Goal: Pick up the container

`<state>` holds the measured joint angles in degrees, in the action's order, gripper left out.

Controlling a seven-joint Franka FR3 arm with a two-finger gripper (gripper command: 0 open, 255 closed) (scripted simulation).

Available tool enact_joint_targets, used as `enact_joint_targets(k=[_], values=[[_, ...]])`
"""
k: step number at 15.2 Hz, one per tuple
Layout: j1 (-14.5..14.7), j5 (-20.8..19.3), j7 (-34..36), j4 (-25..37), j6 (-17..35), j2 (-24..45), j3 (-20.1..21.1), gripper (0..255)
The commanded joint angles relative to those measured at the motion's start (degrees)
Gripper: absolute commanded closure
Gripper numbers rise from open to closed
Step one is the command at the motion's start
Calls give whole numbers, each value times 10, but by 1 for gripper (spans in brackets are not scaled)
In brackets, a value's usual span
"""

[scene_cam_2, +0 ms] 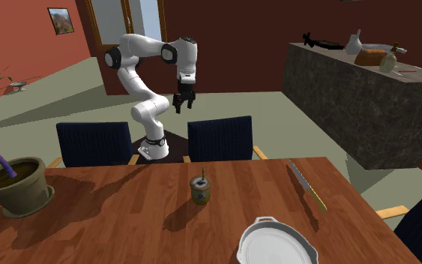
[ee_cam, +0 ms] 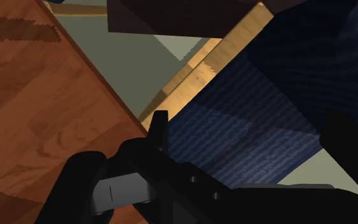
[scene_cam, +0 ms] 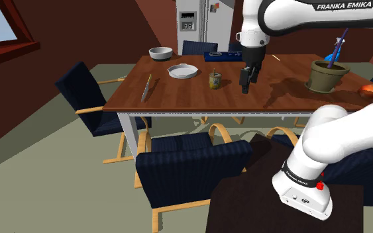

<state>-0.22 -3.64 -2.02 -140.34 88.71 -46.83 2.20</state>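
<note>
Approach step: my gripper point(scene_cam: 245, 87) hangs over the desk's point(scene_cam: 178, 96) near edge, fingers apparently parted and empty, container point(scene_cam: 214, 80) upright farther in toward the shoulder view's left; next I descend and straddle it.
</note>
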Motion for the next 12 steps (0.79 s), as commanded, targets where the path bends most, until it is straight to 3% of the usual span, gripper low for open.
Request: enact_joint_targets(k=[1, 12], values=[[0, 0, 0, 0, 0, 0, 0, 0], [-25, -43, -118, 87, 135, 194, -99, 0]])
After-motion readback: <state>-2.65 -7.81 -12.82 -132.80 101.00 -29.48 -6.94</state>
